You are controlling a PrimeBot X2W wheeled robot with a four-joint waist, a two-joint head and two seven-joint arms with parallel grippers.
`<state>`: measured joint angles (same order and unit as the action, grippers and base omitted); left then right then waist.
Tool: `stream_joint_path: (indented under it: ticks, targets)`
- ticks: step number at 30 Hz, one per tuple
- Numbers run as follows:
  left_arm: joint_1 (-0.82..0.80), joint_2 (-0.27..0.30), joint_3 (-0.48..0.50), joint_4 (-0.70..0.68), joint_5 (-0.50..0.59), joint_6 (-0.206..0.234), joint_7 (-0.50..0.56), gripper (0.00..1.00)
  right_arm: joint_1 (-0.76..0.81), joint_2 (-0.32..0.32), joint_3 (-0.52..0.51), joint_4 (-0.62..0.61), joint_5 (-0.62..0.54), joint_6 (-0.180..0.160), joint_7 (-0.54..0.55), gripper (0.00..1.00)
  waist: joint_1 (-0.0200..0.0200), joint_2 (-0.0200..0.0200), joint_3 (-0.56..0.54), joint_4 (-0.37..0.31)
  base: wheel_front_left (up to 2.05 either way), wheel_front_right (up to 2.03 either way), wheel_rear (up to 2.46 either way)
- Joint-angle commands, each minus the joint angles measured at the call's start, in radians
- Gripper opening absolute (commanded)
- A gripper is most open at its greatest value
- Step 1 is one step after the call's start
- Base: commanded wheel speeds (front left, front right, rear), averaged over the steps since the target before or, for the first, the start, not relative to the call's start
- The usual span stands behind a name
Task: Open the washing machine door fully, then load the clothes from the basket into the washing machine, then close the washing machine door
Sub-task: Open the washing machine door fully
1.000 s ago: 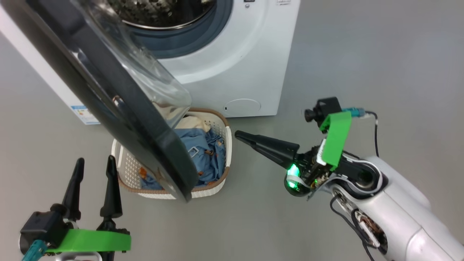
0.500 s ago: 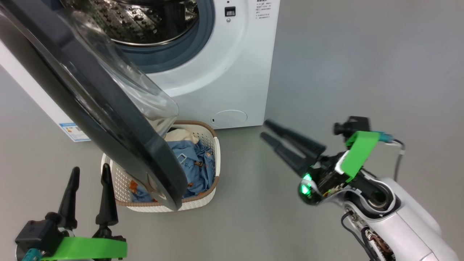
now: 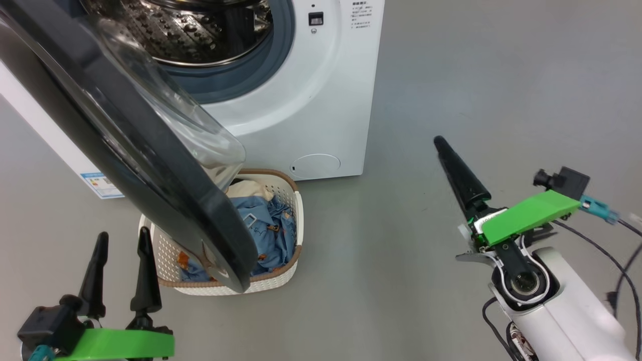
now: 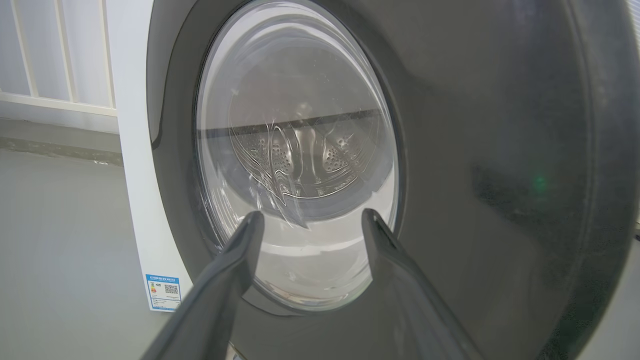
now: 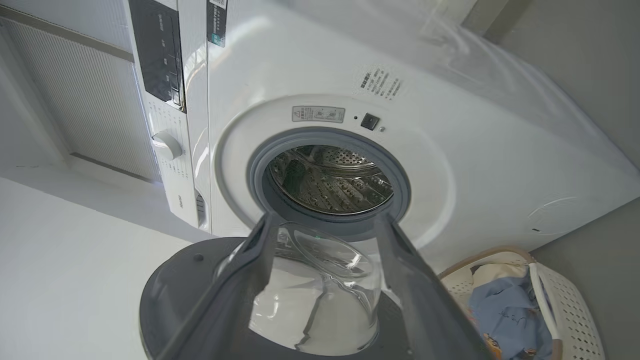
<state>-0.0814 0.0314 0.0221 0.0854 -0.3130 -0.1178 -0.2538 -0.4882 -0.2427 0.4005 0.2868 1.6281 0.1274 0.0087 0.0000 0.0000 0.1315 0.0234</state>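
Washing machine door [image 3: 150, 180] stands swung out from the washing machine [image 3: 311, 100], baring the drum [image 3: 200, 30] but overhanging the basket [image 3: 273, 283] set just before the machine's front. The clothes [image 3: 271, 230] lie heaped there, so I judge the opening incomplete and loading not begun. Left gripper [image 3: 123, 233], fingers apart and empty, points up at the door's outer face, farther from the machine than the basket. Right gripper [image 3: 441, 145], also spread and empty, hangs over bare floor [image 3: 401, 281] well off the machine's front corner, aimed toward the drum mouth.
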Motion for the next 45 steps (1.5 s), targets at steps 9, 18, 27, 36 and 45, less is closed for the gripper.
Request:
stream_joint_path:
  ticks: [9,18,27,36,45]
  targets:
    - [0.003,0.019,0.036,-0.03,-0.009,0.005,-0.008,1.0,-0.022,-0.023,0.029,0.08,-0.294,0.003,-0.242,1.0,0.0,0.0,-0.007,-0.01,0.0,0.0,0.0]
    - [0.014,0.019,0.034,-0.033,-0.006,0.011,-0.008,1.0,0.03,0.026,-0.122,0.088,-0.707,0.003,-0.27,1.0,0.0,0.0,-0.014,-0.022,0.0,0.0,0.0]
    - [0.019,0.019,0.036,-0.042,0.001,0.014,-0.008,1.0,0.187,0.139,-0.294,-0.033,-1.07,0.003,-0.27,1.0,0.0,0.0,-0.017,-0.029,0.0,0.0,0.0]
    - [0.033,0.019,0.039,-0.047,0.01,0.02,-0.008,1.0,0.298,0.166,-0.348,-0.114,-1.333,0.003,-0.27,1.0,0.0,0.0,-0.027,-0.036,0.0,0.0,0.0]
    - [0.057,0.019,0.032,-0.043,0.026,0.018,-0.008,1.0,0.39,0.191,-0.41,-0.166,-1.426,0.003,-0.27,1.0,0.0,0.0,-0.044,-0.037,0.0,0.0,0.0]
